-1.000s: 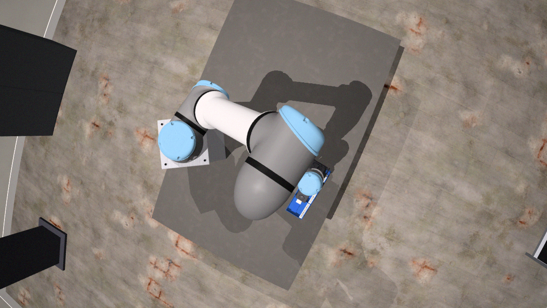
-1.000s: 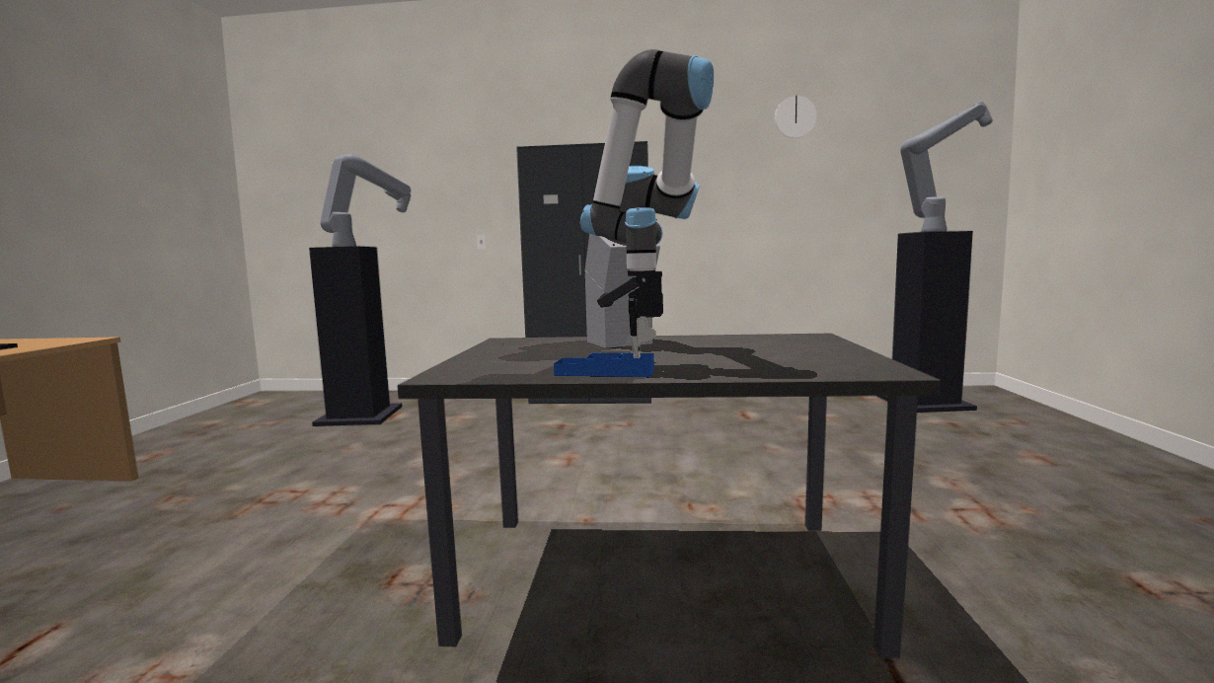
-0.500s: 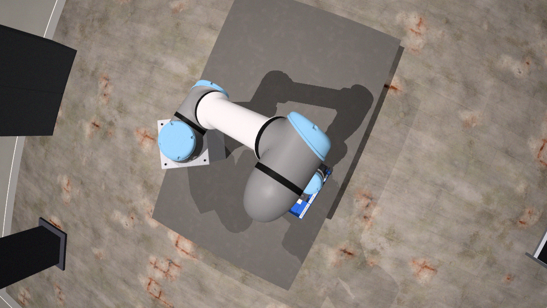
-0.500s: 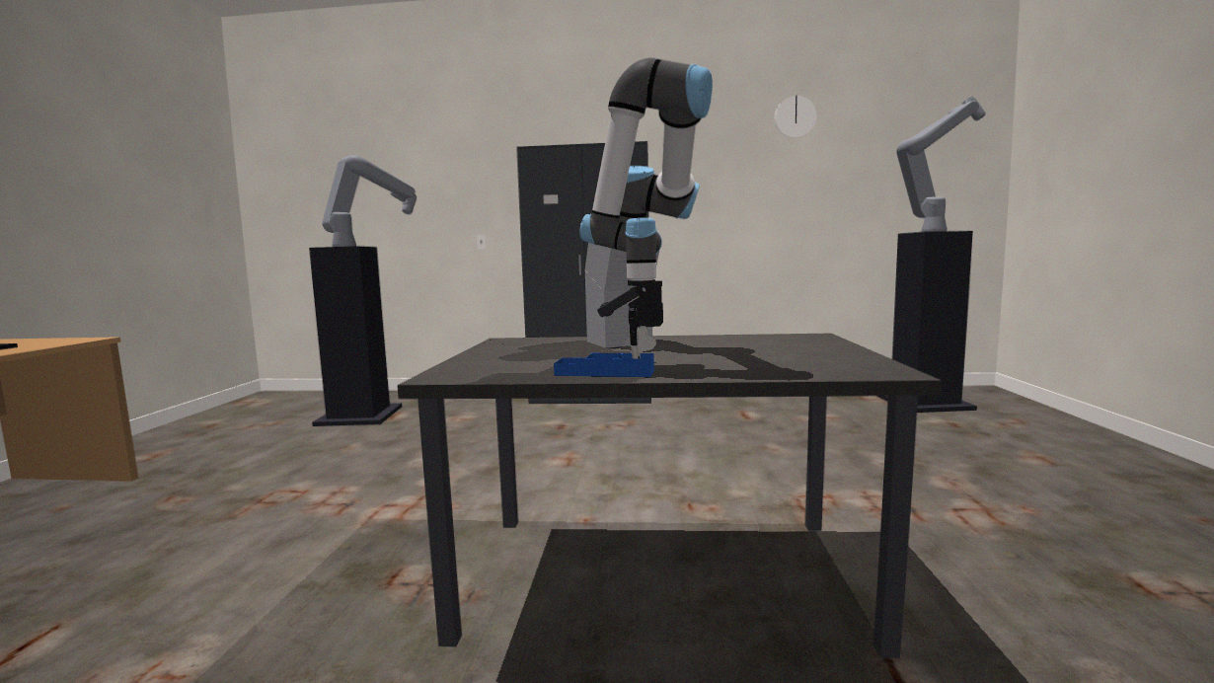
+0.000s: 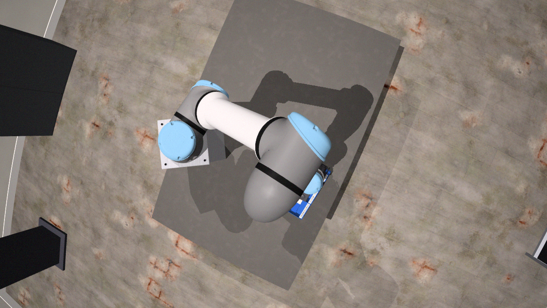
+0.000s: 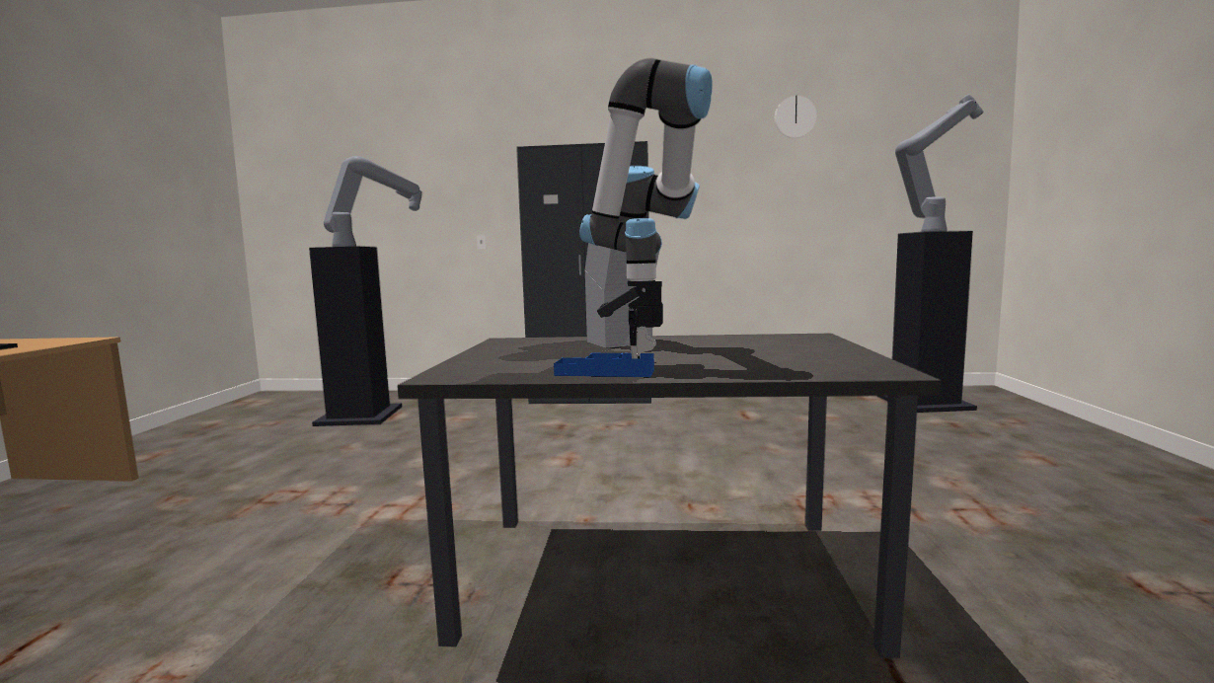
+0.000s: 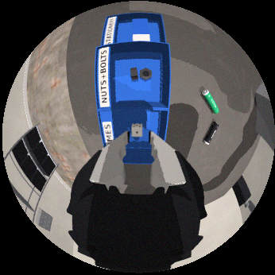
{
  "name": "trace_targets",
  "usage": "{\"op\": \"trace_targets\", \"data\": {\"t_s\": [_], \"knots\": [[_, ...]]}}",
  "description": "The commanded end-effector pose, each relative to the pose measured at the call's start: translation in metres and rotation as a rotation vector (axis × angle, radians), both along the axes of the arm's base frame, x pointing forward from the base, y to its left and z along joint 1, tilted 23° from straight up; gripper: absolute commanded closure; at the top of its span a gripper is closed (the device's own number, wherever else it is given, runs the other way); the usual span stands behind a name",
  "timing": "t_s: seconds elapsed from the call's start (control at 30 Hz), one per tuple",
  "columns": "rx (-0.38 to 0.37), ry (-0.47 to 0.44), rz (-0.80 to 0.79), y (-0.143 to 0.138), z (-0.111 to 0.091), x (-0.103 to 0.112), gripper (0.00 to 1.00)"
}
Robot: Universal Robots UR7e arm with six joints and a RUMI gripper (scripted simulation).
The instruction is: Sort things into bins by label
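Observation:
Three blue bins stand in a row near the table edge. In the wrist view they read STATIONERY, NUTS+BOLTS and a label ending in MES. My gripper hangs low over the nearest of these bins. Its fingers stand slightly apart. A small grey die shows between the fingertips, with a gap on each side. A square nut and a hex nut lie in the NUTS+BOLTS bin. A white item lies in the STATIONERY bin.
A green battery and a black battery lie on the dark table to the right of the bins. The table edge runs close along the bins' left side. The arm hides most of the bins in the overhead view.

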State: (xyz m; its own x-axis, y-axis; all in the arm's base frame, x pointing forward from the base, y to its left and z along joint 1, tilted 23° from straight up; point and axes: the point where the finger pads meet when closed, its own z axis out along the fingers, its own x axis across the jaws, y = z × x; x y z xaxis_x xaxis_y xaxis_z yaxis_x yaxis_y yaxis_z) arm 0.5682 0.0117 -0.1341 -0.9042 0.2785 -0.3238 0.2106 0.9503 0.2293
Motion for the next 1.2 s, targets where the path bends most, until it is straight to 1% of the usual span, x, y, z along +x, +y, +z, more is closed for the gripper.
{"op": "trace_targets", "data": {"t_s": [0.0,0.4,1.17], "knots": [[0.0,-0.001,0.0,0.0,0.001,0.0,0.82],[0.0,-0.001,0.0,0.0,0.001,0.0,0.82],[0.0,-0.001,0.0,-0.004,0.025,-0.01,0.82]]}}
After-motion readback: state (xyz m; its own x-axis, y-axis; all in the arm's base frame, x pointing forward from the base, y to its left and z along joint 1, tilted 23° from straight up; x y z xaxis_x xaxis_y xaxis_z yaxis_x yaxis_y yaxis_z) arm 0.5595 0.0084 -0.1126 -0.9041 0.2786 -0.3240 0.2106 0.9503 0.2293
